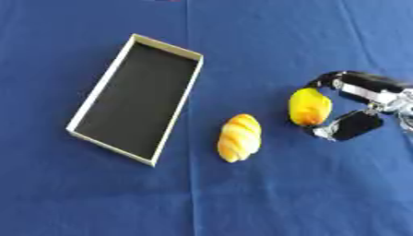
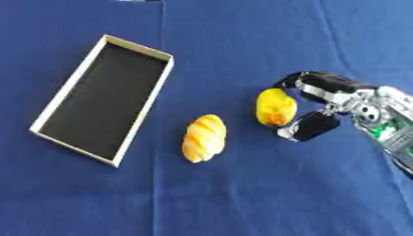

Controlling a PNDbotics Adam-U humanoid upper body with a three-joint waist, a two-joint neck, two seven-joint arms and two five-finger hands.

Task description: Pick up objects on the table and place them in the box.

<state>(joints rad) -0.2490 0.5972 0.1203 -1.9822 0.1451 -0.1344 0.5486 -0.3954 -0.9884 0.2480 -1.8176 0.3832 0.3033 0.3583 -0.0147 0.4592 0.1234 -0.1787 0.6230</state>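
A yellow-orange fruit, like a mango (image 1: pixel 309 107), lies on the blue cloth at the right. My right hand (image 2: pixel 331 103) comes in from the right edge, its fingers curled over the fruit's far side and its thumb at the near side. A golden bread roll (image 1: pixel 239 138) lies in the middle, apart from the hand. The shallow box (image 1: pixel 103 83) with pale walls and a dark floor sits tilted at the left, with nothing in it. My left hand shows in neither view.
A blue cloth (image 1: pixel 266 198) covers the whole table, with fold lines running up and down it.
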